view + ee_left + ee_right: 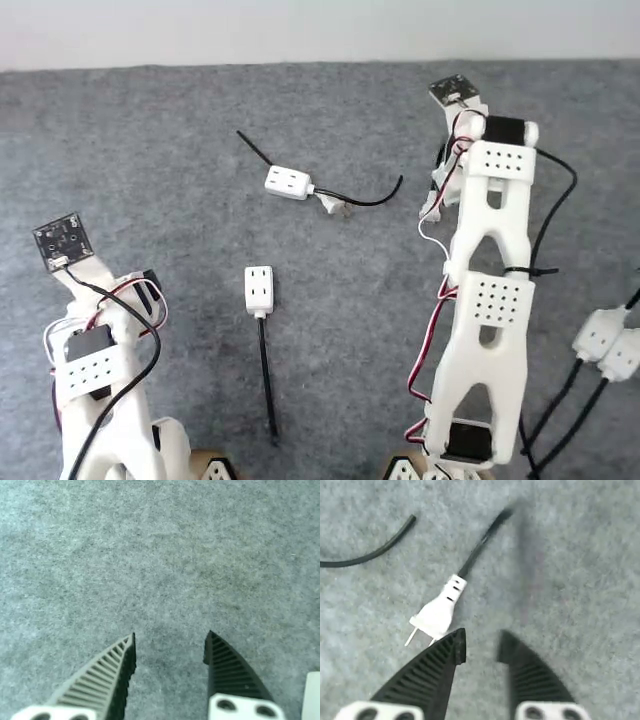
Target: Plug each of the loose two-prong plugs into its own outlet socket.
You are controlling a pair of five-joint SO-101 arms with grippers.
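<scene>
A white two-prong plug (pixel 437 615) on a black cord lies flat on the grey carpet, prongs pointing toward my right gripper (pixel 481 642). That gripper is open just beside the plug, one fingertip (pixel 456 642) close to the prongs, holding nothing. My left gripper (pixel 170 642) is open over bare carpet. One white outlet socket (pixel 287 182) lies mid-table with a plug (pixel 325 200) and curved black cord at its right end. A second socket (pixel 259 288) lies nearer the front, its cord running toward the table's front edge.
More white outlet sockets with black cords lie at the right edge beside the right arm (pixel 490 300). A loose black cord end (pixel 380 547) lies near the right gripper. A white edge (pixel 312 695) shows beside the left gripper.
</scene>
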